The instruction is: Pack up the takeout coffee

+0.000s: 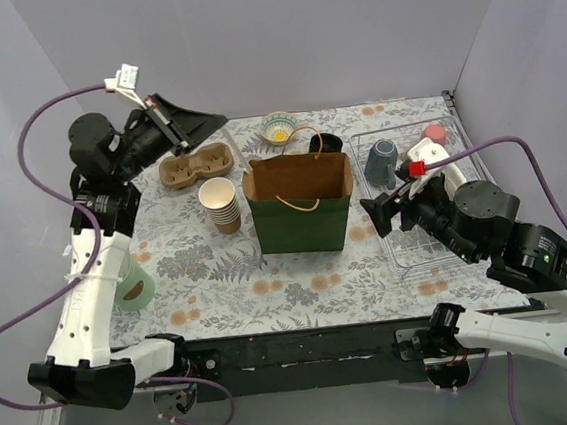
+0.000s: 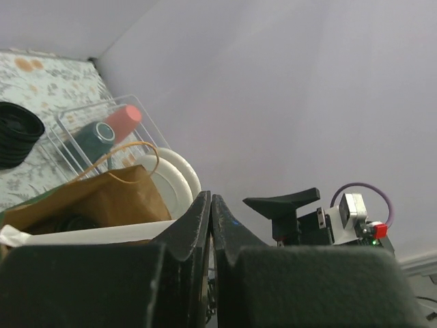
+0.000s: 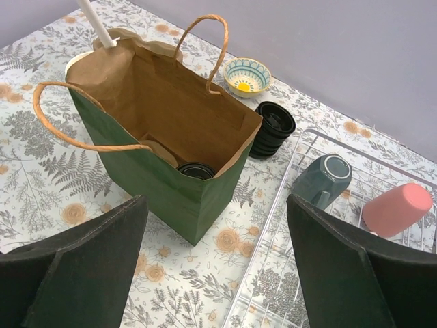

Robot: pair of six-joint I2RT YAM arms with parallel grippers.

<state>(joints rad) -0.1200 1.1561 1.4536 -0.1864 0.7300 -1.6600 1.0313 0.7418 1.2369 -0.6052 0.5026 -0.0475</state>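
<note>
The takeout coffee (image 3: pixel 196 170) stands inside the green paper bag (image 3: pixel 158 179). Only its round black lid shows, in the right wrist view; the bag wall hides its body. From the top view the bag (image 1: pixel 302 216) stands upright at the table's middle and the coffee is hidden. My left gripper (image 1: pixel 216 119) is shut on a white straw, raised high at the back left of the bag; its fingers (image 2: pixel 202 217) are pressed together. My right gripper (image 1: pixel 374 216) is open and empty, just right of the bag, its jaws wide apart (image 3: pixel 215 205).
A stack of lidless paper cups (image 1: pixel 220 204) and a cardboard cup carrier (image 1: pixel 197 166) stand left of the bag. A stack of black lids (image 1: pixel 324 145) and a small bowl (image 1: pixel 278 128) sit behind it. A wire dish rack (image 1: pixel 405 248) at right holds a dark mug (image 1: pixel 380 161) and a pink cup (image 1: pixel 435 133).
</note>
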